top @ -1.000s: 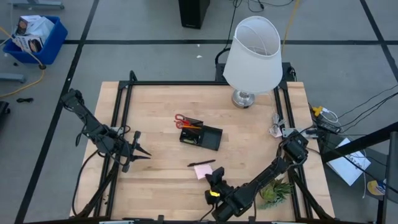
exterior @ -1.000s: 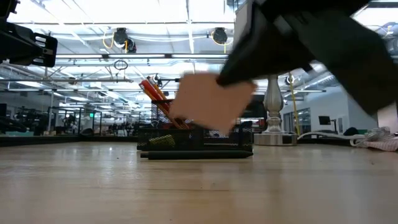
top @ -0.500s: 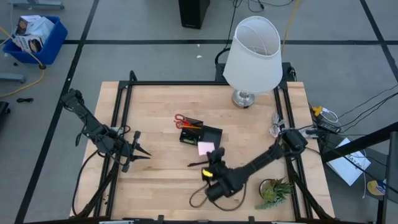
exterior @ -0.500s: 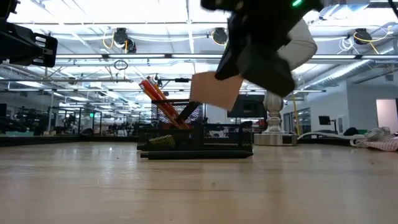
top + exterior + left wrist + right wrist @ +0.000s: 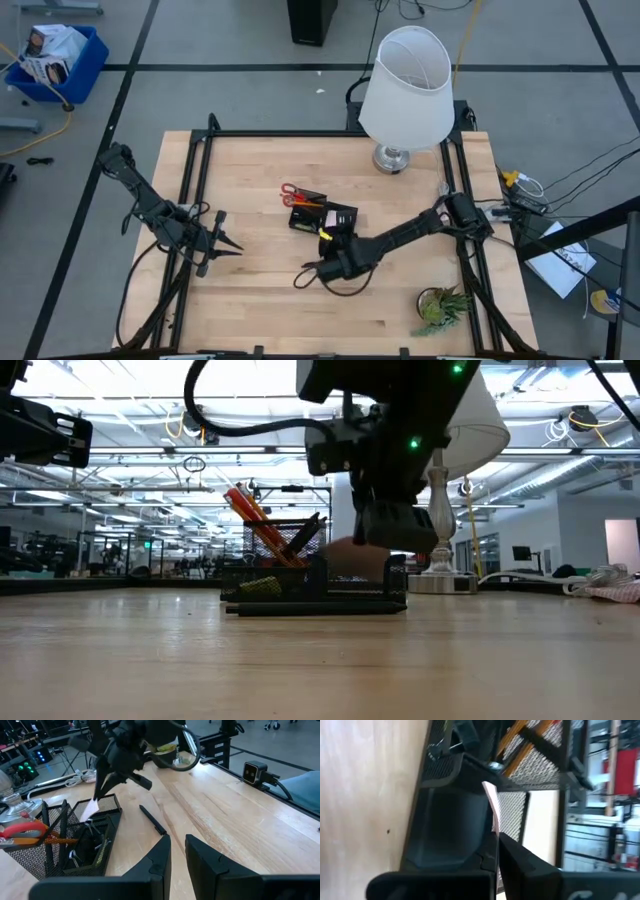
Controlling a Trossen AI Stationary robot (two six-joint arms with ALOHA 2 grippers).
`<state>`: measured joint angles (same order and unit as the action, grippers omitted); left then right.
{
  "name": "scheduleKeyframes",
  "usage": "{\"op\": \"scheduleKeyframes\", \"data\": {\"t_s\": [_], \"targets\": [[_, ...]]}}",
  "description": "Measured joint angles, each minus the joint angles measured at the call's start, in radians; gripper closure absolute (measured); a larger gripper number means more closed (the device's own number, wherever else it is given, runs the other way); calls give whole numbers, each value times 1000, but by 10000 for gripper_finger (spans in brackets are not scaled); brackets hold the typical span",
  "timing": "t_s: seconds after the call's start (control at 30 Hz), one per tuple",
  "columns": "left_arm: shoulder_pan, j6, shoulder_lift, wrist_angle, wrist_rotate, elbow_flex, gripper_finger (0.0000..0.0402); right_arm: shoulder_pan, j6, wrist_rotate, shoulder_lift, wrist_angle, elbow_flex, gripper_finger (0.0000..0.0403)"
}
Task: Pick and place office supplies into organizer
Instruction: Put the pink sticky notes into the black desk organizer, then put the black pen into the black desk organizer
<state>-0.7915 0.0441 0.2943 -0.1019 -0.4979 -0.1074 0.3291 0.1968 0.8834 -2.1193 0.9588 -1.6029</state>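
Observation:
The black mesh organizer (image 5: 325,218) sits mid-table, with red-handled scissors (image 5: 290,194) and orange pencils (image 5: 262,525) standing in its taller section. My right gripper (image 5: 331,240) is over its low compartment, shut on the pink sticky-note pad (image 5: 492,810). The left wrist view shows the pad (image 5: 90,809) at the organizer's (image 5: 65,840) near wall. A black pen (image 5: 152,819) lies flat on the table just in front of the organizer. My left gripper (image 5: 230,235) waits open near the left edge. My right gripper pinches the pad between its two fingers (image 5: 512,852) by one edge (image 5: 495,831). It comes slanting down from the near right side. The pad is lifted and stands on edge, tilted. Its free end (image 5: 487,787) points into the organizer's open low compartment.
A white-shaded lamp (image 5: 405,85) stands at the far edge, right of centre. A small green potted plant (image 5: 440,305) sits at the near right corner. A loop of the right arm's cable (image 5: 330,282) hangs over the wood near the pen. Bare wood lies between the organizer and my left gripper.
My right gripper has carried the pink pad from near the table's near edge toward the far edge, up to the organizer. The pad was out in front of the organizer and is now at the organizer's near compartment.

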Motion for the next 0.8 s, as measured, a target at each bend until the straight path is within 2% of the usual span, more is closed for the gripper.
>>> {"op": "scheduleKeyframes", "data": {"t_s": [0.2, 0.37, 0.5, 0.8], "targets": [[0, 0, 0, 0, 0, 0, 339, -9, 23, -80, 0, -24, 32, 401], [0, 0, 0, 0, 0, 0, 339, -8, 50, -131, 0, -77, 50, 377], [0, 0, 0, 0, 0, 0, 339, -9, 44, -129, 0, -95, 54, 339], [0, 0, 0, 0, 0, 0, 339, -9, 31, -127, 0, -131, 55, 221]]}}
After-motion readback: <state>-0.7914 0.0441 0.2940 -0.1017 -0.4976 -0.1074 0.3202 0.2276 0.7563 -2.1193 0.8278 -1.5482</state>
